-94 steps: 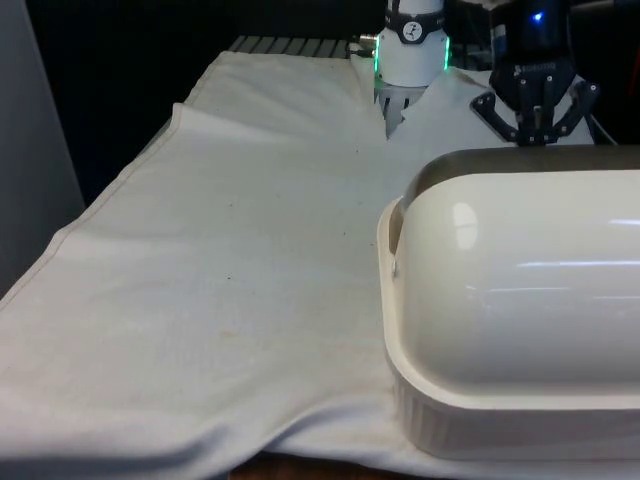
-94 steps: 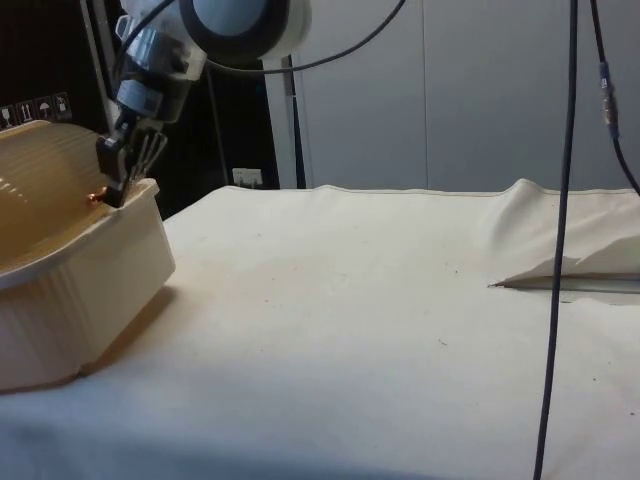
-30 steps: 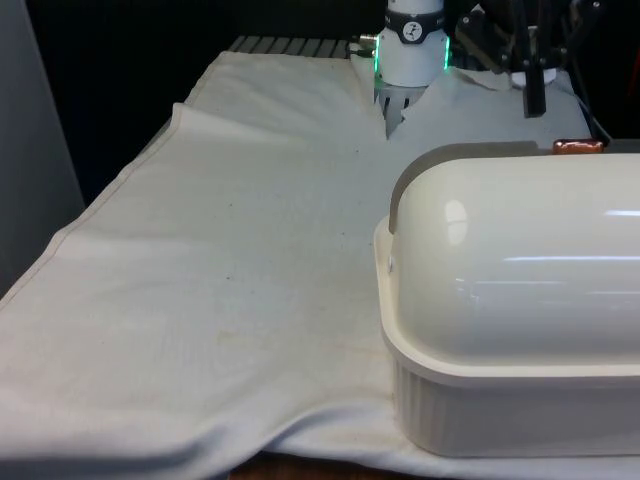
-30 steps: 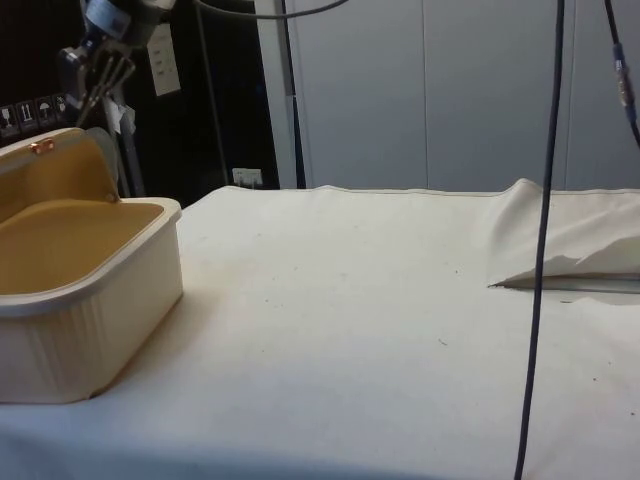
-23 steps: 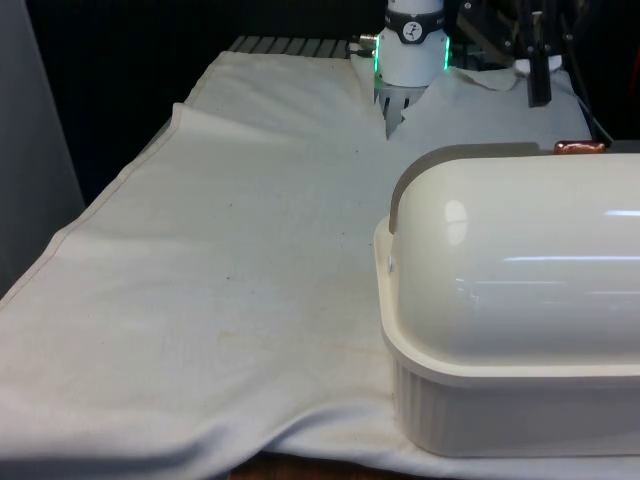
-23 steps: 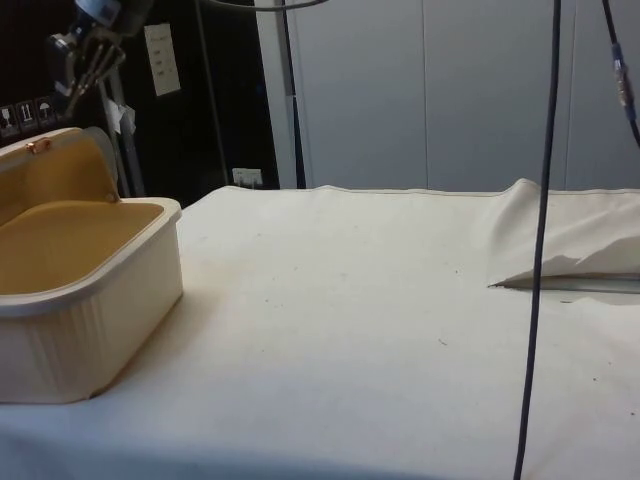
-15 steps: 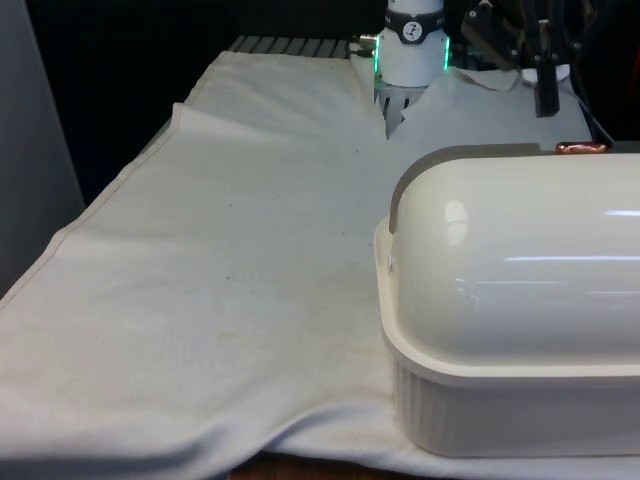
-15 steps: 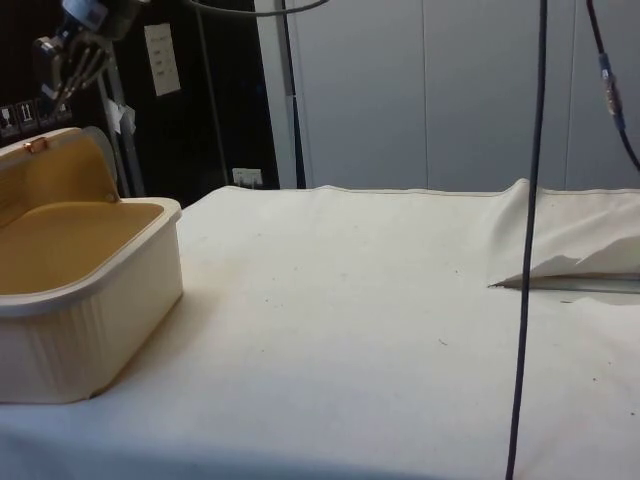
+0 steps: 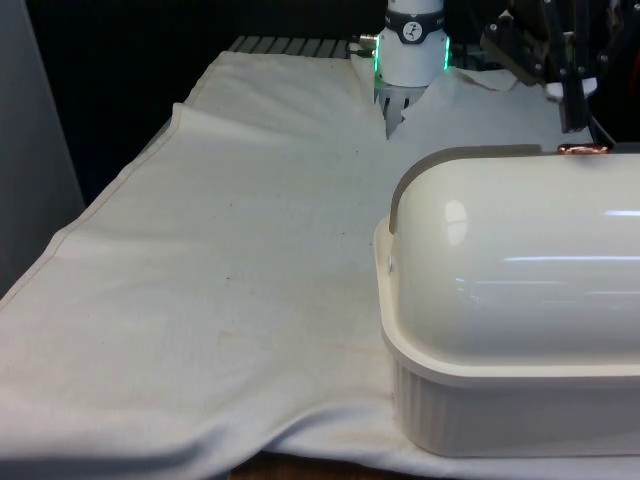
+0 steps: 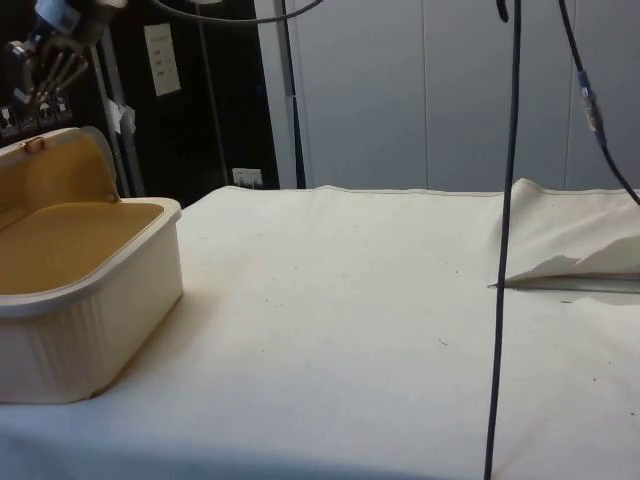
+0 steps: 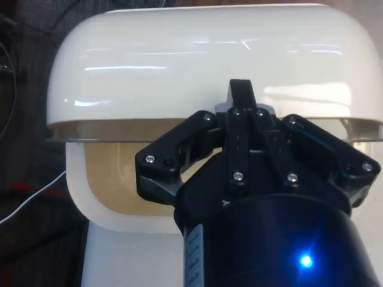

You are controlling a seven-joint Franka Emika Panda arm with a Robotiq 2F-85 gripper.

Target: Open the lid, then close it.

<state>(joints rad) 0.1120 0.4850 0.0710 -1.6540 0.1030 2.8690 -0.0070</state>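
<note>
Bread box (image 9: 500, 400) stands at the table (image 9: 230, 250) edge, lid (image 9: 520, 270) rolled open. Tool (image 10: 38, 88) hovers above the lid, fingers pressed together, holding nothing.

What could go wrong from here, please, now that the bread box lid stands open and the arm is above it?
1. The lid stands rolled back with the gripper above its copper handle, apart from it; a descent slightly off might miss the small handle or push the lid further back.
2. The bread box sits on a loose, wrinkled cloth near the table's edge; a hard closing pull could slide it.
</note>
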